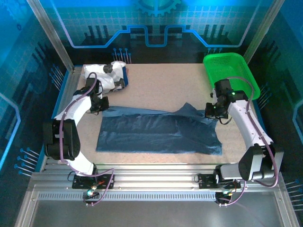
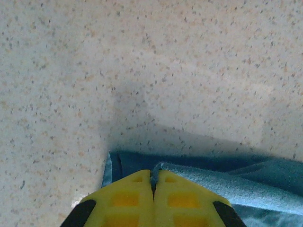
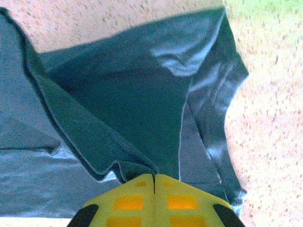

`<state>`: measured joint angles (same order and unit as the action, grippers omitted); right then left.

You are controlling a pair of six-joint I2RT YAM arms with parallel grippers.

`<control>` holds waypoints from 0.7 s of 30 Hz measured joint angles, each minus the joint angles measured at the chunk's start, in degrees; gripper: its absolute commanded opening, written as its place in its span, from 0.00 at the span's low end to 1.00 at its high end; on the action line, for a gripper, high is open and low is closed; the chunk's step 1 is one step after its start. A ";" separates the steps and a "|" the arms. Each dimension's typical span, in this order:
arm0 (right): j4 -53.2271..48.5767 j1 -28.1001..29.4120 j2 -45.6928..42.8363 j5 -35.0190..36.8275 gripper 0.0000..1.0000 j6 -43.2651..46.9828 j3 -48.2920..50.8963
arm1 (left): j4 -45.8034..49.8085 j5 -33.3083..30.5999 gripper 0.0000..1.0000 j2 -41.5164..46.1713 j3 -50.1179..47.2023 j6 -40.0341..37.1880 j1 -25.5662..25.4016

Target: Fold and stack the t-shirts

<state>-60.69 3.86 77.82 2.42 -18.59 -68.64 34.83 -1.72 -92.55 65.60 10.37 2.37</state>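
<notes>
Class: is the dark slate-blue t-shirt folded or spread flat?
Partly folded: the dark slate-blue cloth t-shirt lies mostly flat, its far edge doubled over and pinched by the left gripper and right gripper.

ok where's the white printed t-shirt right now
In the top view, the white cloth t-shirt with black-and-blue print lies bunched at the table's far-left corner, beyond the dark slate-blue t-shirt.

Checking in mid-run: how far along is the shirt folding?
Done: little. The dark blue t-shirt lies spread on the table, seemingly partly folded over. In hand: the left gripper and right gripper are both shut on its far edge. Left: finishing that fold, folding the crumpled white t-shirt at the far-left corner, then stacking both.
</notes>
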 measured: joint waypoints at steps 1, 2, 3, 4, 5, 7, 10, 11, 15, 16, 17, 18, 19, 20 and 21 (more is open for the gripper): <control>-0.07 -0.39 -0.42 -0.11 0.00 -0.63 0.90 | 0.02 -0.04 0.02 0.46 -0.59 0.02 0.00; -0.17 -0.87 -0.79 -0.26 0.00 -1.27 1.73 | 0.00 -0.20 0.02 1.01 -1.36 0.02 0.00; -0.20 -1.44 -1.25 -0.52 0.00 -1.88 2.64 | 0.02 -0.28 0.02 1.46 -2.10 0.09 0.00; -0.20 -1.95 -1.64 -0.76 0.00 -2.34 3.41 | 0.02 -0.46 0.02 1.90 -2.84 0.20 0.00; -0.24 -2.38 -2.05 -1.01 0.00 -2.73 4.07 | 0.07 -0.61 0.02 2.34 -3.67 0.20 0.00; -0.24 -2.95 -2.73 -1.42 0.00 -3.54 5.03 | 0.20 -1.09 0.02 3.45 -5.51 0.44 0.00; -0.20 -3.50 -3.72 -2.16 0.00 -4.44 6.58 | 0.87 -1.53 0.03 5.46 -8.37 1.73 0.00; -0.22 -3.56 -4.02 -2.45 0.00 -4.81 7.21 | 0.98 -1.60 0.03 6.01 -9.18 2.21 0.00; -0.63 -3.56 -4.50 -2.93 0.00 -6.49 9.42 | 1.16 -1.97 0.03 7.61 -12.02 4.33 0.00; -0.81 -3.56 -4.59 -2.95 0.00 -6.93 9.88 | 1.36 -2.01 0.03 7.82 -12.57 4.72 0.00; -1.01 -3.56 -4.83 -2.95 0.00 -7.32 10.51 | 1.49 -2.12 0.03 7.91 -13.00 5.09 0.00; -1.22 -3.56 -5.16 -2.95 0.00 -7.67 11.10 | 1.68 -2.19 0.03 7.91 -13.33 5.66 0.00; -1.38 -3.56 -5.53 -2.95 0.00 -8.04 11.69 | 1.97 -2.40 0.03 7.91 -13.53 6.03 0.00; -1.57 -3.56 -5.92 -2.95 0.00 -8.44 12.33 | 2.21 -2.58 0.03 7.91 -13.70 6.34 0.00; -1.86 -3.56 -6.34 -2.93 0.00 -8.81 13.00 | 2.38 -2.75 0.03 7.89 -13.86 6.71 0.00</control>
<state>-62.54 0.30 71.48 -0.51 -27.40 -55.64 37.21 -4.47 -84.66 51.75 17.08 2.37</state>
